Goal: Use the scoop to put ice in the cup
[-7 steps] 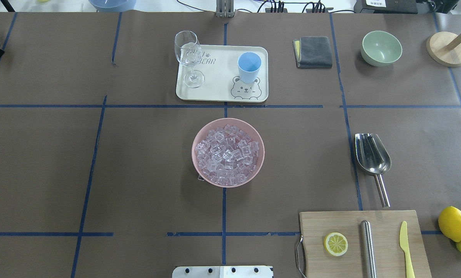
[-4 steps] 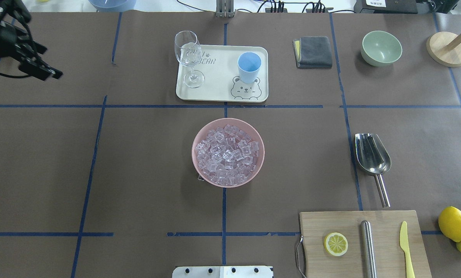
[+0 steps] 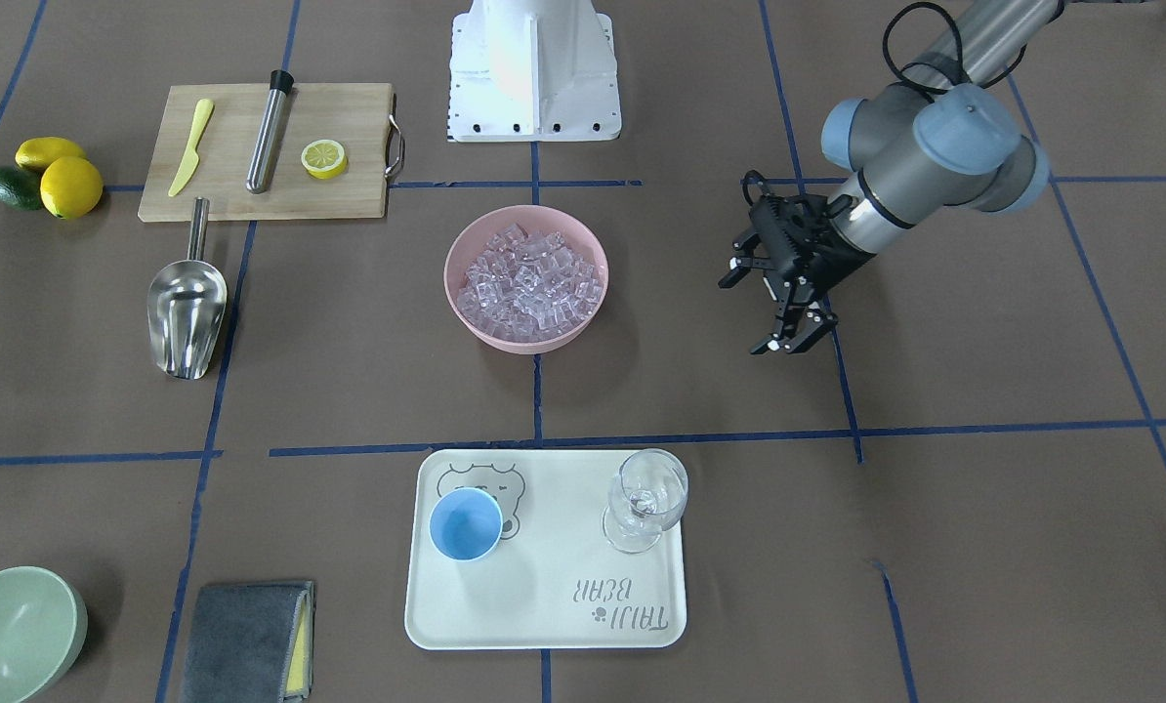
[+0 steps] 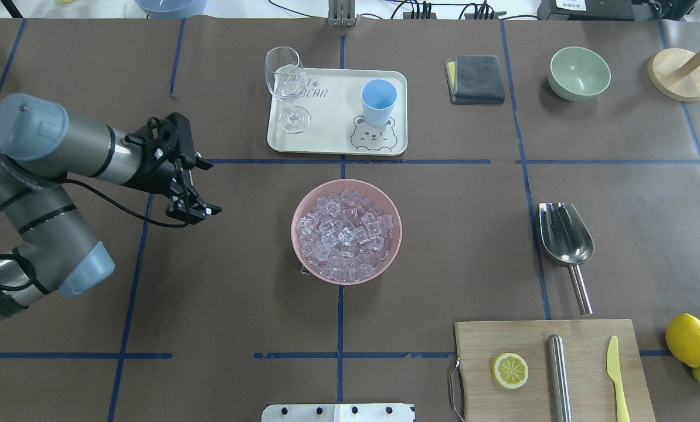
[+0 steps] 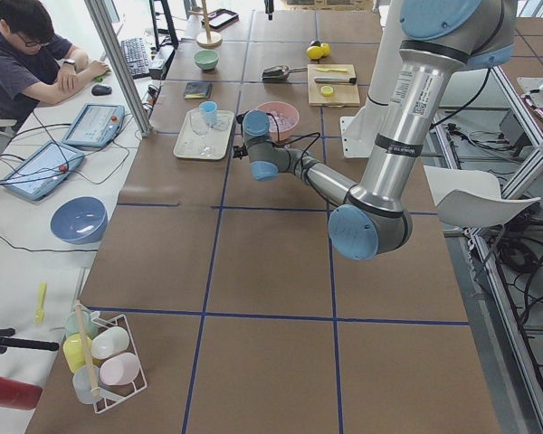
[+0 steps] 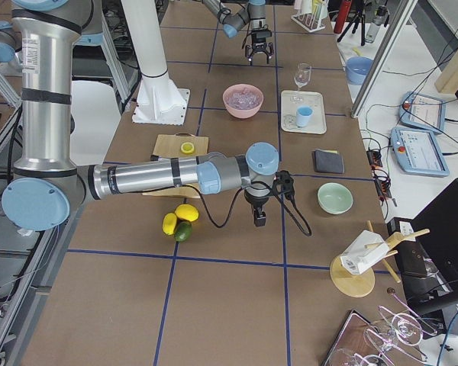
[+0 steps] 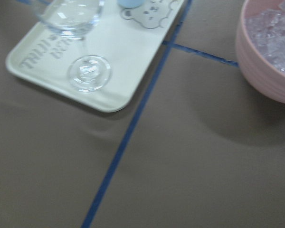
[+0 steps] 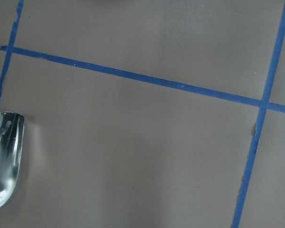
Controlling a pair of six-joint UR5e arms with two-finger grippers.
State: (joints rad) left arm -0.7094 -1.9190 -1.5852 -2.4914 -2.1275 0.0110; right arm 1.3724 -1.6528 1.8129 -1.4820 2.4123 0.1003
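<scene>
The ice is a heap of clear cubes in a pink bowl at the table's middle. The light-blue cup stands upright on a cream tray, beside a wine glass. The steel scoop lies flat at the right, handle toward the robot; its trough edge shows in the right wrist view. My left gripper is open and empty, hovering left of the bowl. My right gripper shows in the exterior right view; I cannot tell whether it is open or closed.
A wooden board at the front right holds a lemon slice, a steel cylinder and a yellow knife. Lemons lie beside it. A grey cloth and a green bowl sit at the back right.
My left arm has come in from the far left edge and swung toward the middle; its gripper now hovers left of the pink bowl. The objects have not moved.
</scene>
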